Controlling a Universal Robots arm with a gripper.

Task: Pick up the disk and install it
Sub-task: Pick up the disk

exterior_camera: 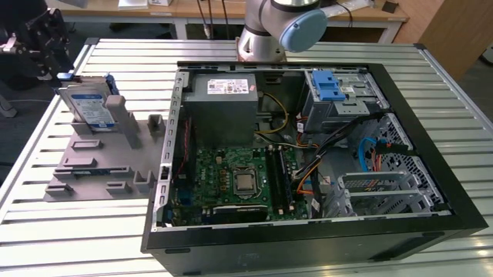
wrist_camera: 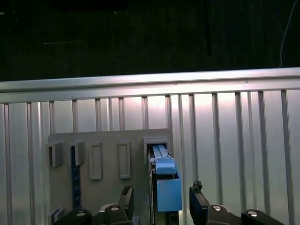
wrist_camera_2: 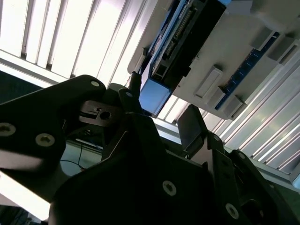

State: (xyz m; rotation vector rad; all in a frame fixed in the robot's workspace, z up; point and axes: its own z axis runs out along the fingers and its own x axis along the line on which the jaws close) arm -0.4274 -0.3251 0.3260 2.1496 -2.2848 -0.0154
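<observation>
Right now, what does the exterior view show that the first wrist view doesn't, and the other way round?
Exterior view: the open computer case with its motherboard and a silver cage with a blue latch, lying to the exterior view's right of the grey fixture. First wrist view: the tool, open, one finger on each side of the disk, at its blue end, with gaps on both sides. Both: the disk standing on edge in the grey fixture on the slatted table.

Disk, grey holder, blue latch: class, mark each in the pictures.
disk (exterior_camera: 89, 108), exterior view, its labelled face.
grey holder (exterior_camera: 85, 158), exterior view, its flat base.
blue latch (exterior_camera: 331, 90), exterior view, its middle.
</observation>
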